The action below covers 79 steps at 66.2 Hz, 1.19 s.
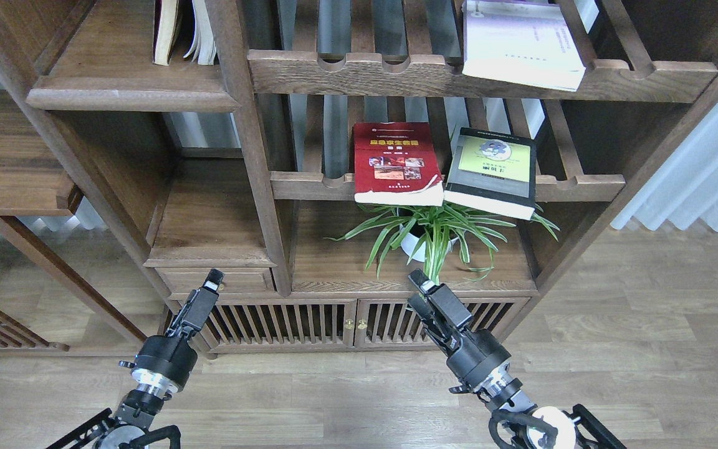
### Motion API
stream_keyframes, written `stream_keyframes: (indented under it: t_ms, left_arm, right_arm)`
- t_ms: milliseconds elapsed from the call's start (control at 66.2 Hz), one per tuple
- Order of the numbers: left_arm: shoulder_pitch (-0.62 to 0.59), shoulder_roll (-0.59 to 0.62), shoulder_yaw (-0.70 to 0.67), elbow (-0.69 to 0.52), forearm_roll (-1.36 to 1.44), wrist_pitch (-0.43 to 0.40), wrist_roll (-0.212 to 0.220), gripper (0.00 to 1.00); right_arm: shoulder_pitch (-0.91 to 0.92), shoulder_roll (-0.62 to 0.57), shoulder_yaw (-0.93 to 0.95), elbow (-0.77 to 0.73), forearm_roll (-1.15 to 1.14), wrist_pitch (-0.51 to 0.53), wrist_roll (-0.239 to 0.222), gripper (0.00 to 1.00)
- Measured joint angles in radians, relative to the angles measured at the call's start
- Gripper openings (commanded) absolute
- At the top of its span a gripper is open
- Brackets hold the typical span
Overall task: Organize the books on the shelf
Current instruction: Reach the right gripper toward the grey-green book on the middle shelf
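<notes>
The two black arms are closest, low in the view. The left gripper [212,279] points up at the bookcase; it looks small and dark, so I cannot tell if its fingers are apart or together. The right gripper [420,285] sits just below the plant [434,231], and its fingers may be pressed together, but I cannot tell for sure. Both hold nothing.

The red book [396,163] and the black book with the yellow-green panel [493,172] lie side by side on the lower slatted rack [577,187], their front ends sticking out over the plant. The big pale book [521,43] lies on the upper slatted rack [359,72]. The flat brown shelf [122,81] is up at the left, with thin cream books [184,31] standing on it.
</notes>
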<state>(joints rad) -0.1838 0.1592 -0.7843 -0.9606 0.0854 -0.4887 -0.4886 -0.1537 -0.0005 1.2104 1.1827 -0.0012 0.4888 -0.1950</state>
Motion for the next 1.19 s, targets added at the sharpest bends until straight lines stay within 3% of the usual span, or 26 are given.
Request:
stream_keyframes:
  t_ms: [393, 574, 1194]
  left_arm:
    - [-0.004, -0.007, -0.056, 0.0, -0.007, 0.0, 0.0, 1.0]
    - [0.006, -0.008, -0.052, 0.0, -0.006, 0.0, 0.0, 1.0]
    - [0.019, -0.013, -0.075, 0.003, -0.006, 0.0, 0.0, 1.0]
  right_arm:
    - [-0.008, 0.001, 0.029, 0.007, -0.085, 0.0, 0.0, 0.99]
    - [0.012, 0.0, 0.023, -0.073, -0.085, 0.0, 0.005, 0.99]
    - [0.203, 0.0, 0.028, -0.16, -0.079, 0.0, 0.016, 0.99]
